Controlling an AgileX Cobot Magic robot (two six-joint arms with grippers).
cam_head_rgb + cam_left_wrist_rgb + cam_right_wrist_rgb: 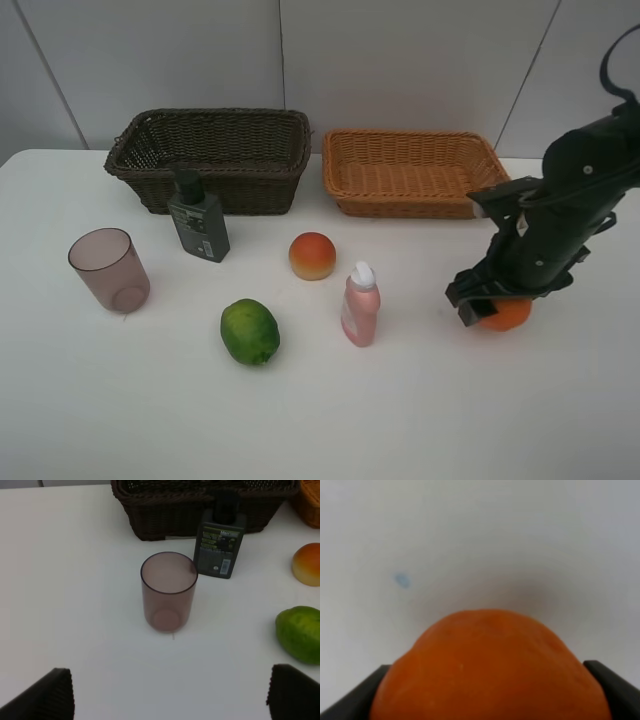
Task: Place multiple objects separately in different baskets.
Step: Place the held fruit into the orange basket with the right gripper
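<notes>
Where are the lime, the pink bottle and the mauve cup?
lime (250, 332): exterior high view, middle of its skin.
pink bottle (360, 314): exterior high view, its pink body.
mauve cup (168, 599): left wrist view, its side wall.

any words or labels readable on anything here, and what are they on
"Men": near the top of the front label on the dark green pump bottle.
The rest of that label, with its barcode patch: too small and blurred to read.
Pink bottle: no readable text shows.

High camera overlooks the table (400, 420); left wrist shares its cup (168, 592), right wrist, very close, its orange (490, 670)
</notes>
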